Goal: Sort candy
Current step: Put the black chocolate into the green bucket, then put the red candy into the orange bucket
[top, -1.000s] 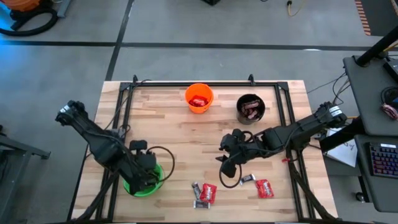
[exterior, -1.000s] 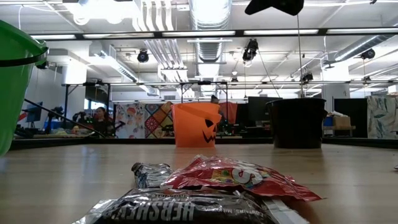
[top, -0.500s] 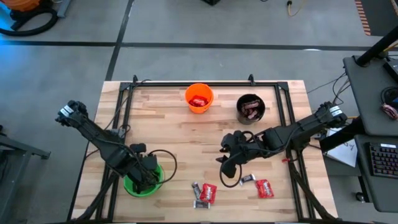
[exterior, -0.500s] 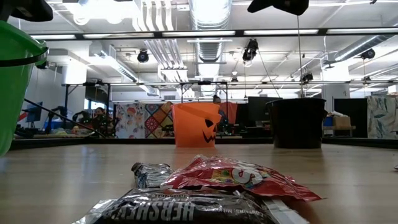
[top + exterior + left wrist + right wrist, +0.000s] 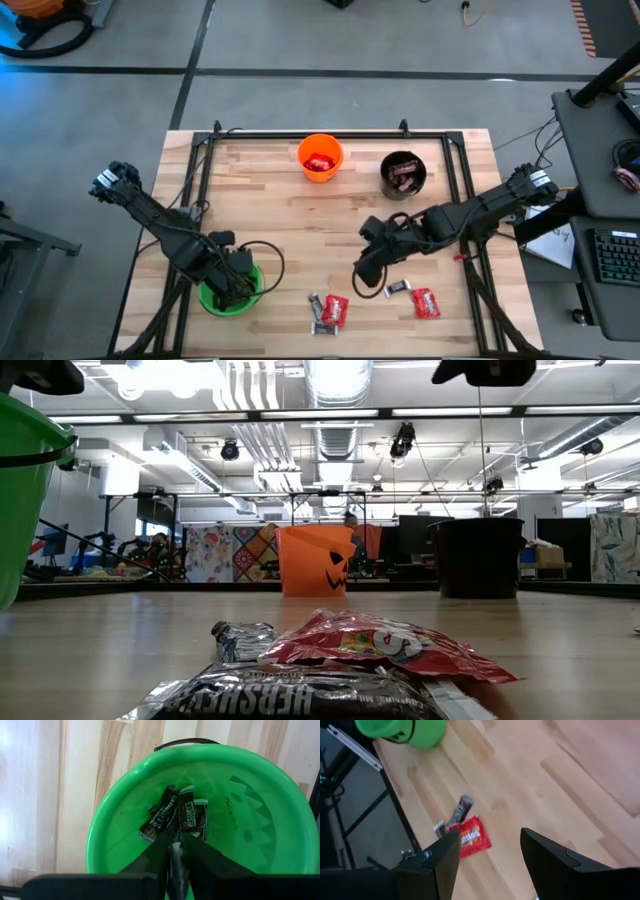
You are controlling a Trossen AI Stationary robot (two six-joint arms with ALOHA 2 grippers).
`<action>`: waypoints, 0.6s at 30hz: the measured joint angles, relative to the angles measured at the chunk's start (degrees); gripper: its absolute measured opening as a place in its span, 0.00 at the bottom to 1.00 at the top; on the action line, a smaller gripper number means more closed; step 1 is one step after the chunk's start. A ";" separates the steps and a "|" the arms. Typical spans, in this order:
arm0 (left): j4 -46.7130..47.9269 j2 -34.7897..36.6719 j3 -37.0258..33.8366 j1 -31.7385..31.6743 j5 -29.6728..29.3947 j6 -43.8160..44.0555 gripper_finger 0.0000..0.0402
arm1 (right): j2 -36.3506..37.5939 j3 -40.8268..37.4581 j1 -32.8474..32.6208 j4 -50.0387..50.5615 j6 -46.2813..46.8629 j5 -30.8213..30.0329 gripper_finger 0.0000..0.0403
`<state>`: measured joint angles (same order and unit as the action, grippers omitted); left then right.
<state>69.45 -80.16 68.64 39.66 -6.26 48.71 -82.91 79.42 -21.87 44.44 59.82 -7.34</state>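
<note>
Right tool shifted slightly, spread above candy, left tool parting over green cup, dark bar between fingers.

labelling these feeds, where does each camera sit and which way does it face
High view: overhead, straight down on the table; both arms show.
Low view: table height, level across to the orange cup; arm parts along the top.
Left wrist view: on the left arm, into the green cup; left claw holds a dark candy bar.
Right wrist view: on the right arm, open right claw over table.
Shared: red candy packet.
</note>
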 joint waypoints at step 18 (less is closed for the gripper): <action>-0.10 0.11 10.90 0.00 -5.02 -5.86 0.42 | -0.35 -0.79 -5.82 15.95 17.38 18.51 0.49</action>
<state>69.36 -80.05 79.54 39.66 -11.29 42.85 -83.26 78.62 -27.69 60.39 77.20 11.17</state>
